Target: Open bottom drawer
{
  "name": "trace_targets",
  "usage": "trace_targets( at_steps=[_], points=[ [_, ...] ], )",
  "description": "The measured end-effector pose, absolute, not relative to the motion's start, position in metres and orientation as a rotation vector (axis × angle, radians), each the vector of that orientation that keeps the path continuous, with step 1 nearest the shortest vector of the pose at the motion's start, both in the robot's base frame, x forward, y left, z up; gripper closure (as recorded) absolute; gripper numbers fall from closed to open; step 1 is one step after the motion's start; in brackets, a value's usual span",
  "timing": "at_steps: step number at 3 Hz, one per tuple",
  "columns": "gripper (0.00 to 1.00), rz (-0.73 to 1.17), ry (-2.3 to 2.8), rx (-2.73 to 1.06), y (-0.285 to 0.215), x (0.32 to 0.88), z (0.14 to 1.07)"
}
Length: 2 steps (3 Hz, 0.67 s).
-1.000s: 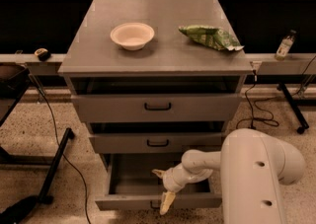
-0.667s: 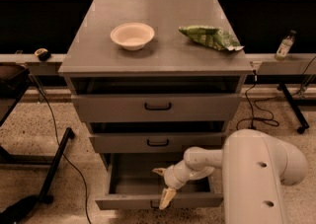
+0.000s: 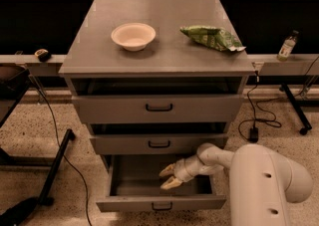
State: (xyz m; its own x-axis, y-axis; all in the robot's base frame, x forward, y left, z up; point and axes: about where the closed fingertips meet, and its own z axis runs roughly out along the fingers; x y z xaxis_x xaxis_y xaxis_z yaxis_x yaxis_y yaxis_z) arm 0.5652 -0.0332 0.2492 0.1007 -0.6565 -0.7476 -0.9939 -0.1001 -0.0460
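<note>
The bottom drawer (image 3: pixel 134 203) of the grey cabinet stands pulled out, its bare grey inside showing and its small black loop handle (image 3: pixel 161 206) at the centre of the low front panel. My gripper (image 3: pixel 168 176) hangs over the drawer's inside, above and behind the front panel, its two pale fingers spread apart and holding nothing. The white arm reaches in from the lower right.
The top drawer (image 3: pixel 159 107) and the middle drawer (image 3: pixel 159 144) stand slightly out. A white bowl (image 3: pixel 133 36) and a green bag (image 3: pixel 212 37) lie on the cabinet top. A small bottle (image 3: pixel 286 46) stands on the right ledge. Cables run over the floor on both sides.
My gripper has come away from the front panel's handle and moved back over the drawer's inside. The drawer stays out.
</note>
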Motion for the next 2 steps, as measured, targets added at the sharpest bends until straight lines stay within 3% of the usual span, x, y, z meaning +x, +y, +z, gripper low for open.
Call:
trace_targets(
  at_steps=[2],
  points=[
    [0.96, 0.754, 1.653, -1.801, -0.045, 0.572, 0.201]
  ],
)
